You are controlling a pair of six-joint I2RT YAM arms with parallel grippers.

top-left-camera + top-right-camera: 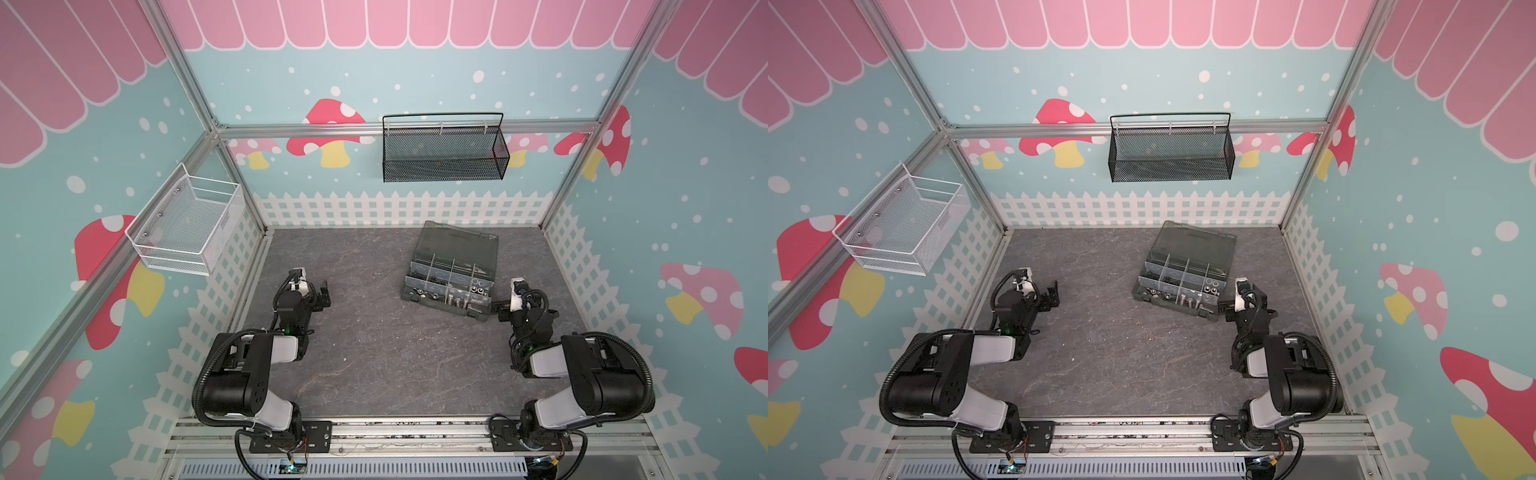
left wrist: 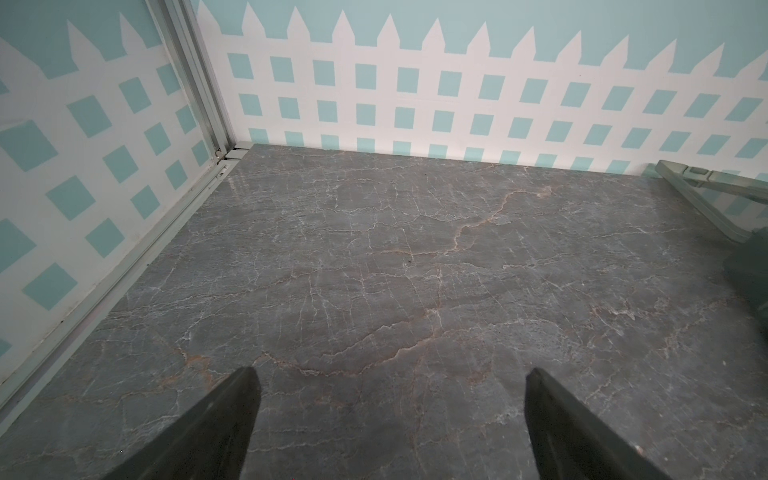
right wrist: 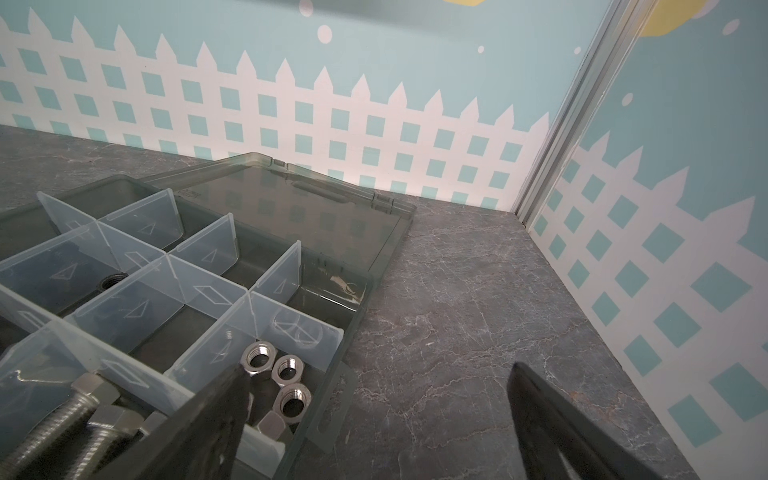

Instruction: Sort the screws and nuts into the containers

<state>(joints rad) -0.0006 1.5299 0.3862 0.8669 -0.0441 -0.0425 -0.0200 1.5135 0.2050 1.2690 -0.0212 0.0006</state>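
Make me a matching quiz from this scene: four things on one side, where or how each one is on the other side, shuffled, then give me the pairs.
Things:
1. black basket
2. white basket
3. lid
4. silver nuts

Places or states:
A. in an end compartment of the box
B. hung on the back wall
C. swung open behind the compartments
D. fixed to the left wall

Pairs: 1-B, 2-D, 3-C, 4-A
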